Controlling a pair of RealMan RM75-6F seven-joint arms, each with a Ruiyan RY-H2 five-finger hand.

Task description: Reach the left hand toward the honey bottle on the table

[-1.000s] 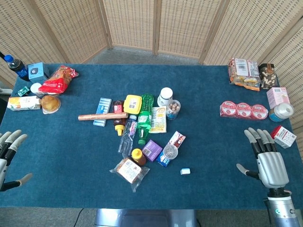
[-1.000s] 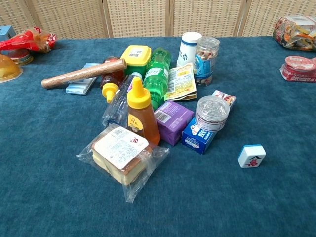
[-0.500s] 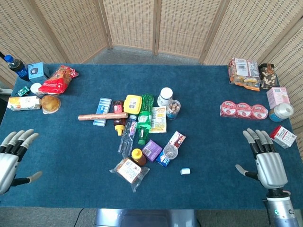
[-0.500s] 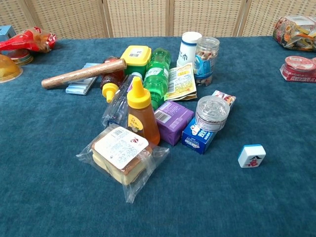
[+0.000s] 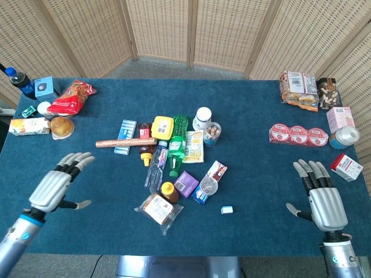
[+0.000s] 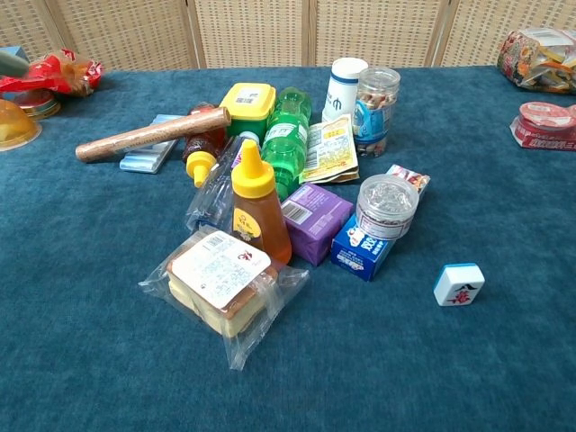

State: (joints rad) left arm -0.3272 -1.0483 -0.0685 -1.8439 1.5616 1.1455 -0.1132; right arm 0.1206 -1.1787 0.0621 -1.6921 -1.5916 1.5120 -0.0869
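The honey bottle [image 5: 168, 191] [image 6: 257, 205], amber with a yellow cap, stands upright in the middle pile, just behind a wrapped sandwich [image 6: 221, 284]. My left hand [image 5: 56, 185] hovers open over the blue cloth at the front left, fingers spread, well to the left of the bottle. In the chest view only a fingertip [image 6: 13, 62] of it shows at the upper left edge. My right hand [image 5: 323, 200] is open at the front right, far from the bottle.
Around the honey lie a clear water bottle [image 5: 156, 165], a green bottle [image 5: 177, 146], a purple box [image 5: 186, 183], a blue box [image 6: 364, 248], a clear-lidded jar [image 6: 387, 204] and a wooden roller [image 5: 125, 142]. Snacks sit at the far left [image 5: 69, 98] and right [image 5: 298, 134].
My left hand has moved in from the left edge, rightward and forward over the table toward the pile. The right hand has barely shifted.
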